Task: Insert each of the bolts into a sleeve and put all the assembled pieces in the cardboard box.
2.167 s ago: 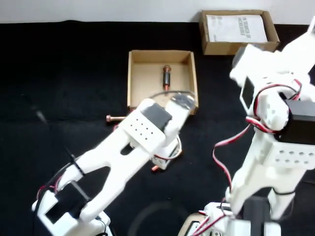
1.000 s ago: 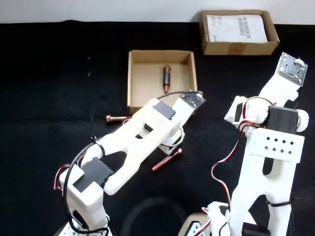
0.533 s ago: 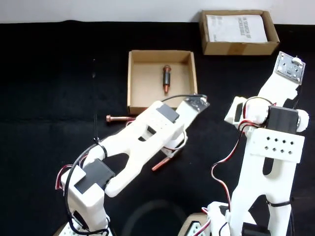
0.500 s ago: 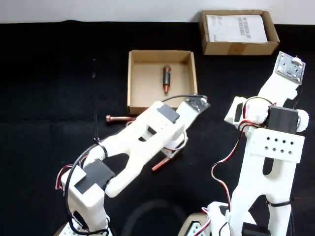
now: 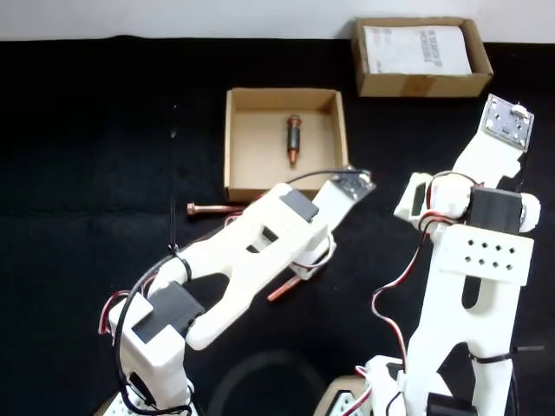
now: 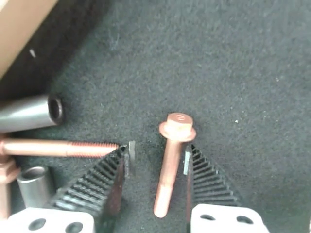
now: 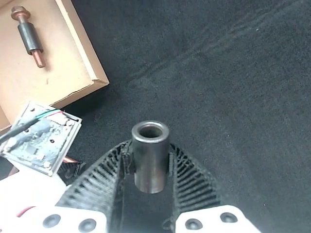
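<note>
Where the bolt (image 6: pixel 171 160) lies flat on the black desk (image 6: pixel 243 73), the left pincer (image 6: pixel 156 154) straddles it, jaws parted with a gap on either side. Just beside it lie a second bolt (image 6: pixel 58 147) and a loose sleeve (image 6: pixel 29 112). The right pincer (image 7: pixel 148 155) is clamped on another sleeve (image 7: pixel 150 141) above the desk. One assembled piece (image 5: pixel 294 139) rests in the box (image 5: pixel 238 147).

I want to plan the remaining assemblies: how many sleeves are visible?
4: one sleeve in the right gripper, one on the bolt inside the cardboard box, two on the mat near the left gripper. The arm may hide others.
</note>
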`<action>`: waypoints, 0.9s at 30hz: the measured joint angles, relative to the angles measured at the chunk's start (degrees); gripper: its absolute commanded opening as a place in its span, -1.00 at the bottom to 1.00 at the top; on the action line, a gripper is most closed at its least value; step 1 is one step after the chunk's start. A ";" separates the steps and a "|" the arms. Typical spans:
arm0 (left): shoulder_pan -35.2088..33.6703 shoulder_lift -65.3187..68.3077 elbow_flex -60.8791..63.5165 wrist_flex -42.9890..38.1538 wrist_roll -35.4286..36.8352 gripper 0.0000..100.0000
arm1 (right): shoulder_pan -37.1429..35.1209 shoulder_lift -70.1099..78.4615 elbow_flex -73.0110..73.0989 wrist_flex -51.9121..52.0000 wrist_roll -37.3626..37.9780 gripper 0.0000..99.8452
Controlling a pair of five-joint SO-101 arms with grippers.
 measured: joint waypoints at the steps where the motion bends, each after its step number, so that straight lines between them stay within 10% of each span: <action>1: 0.00 0.09 0.00 0.00 0.00 -0.64 | 0.00 0.00 0.00 -0.09 0.00 -0.99; 18: -0.18 7.47 -2.99 0.88 0.00 -0.65 | 0.00 0.00 0.00 -0.26 0.00 -0.99; 27: -0.09 8.53 -9.49 6.51 0.00 -0.98 | 0.00 0.00 0.00 -0.26 0.00 -0.99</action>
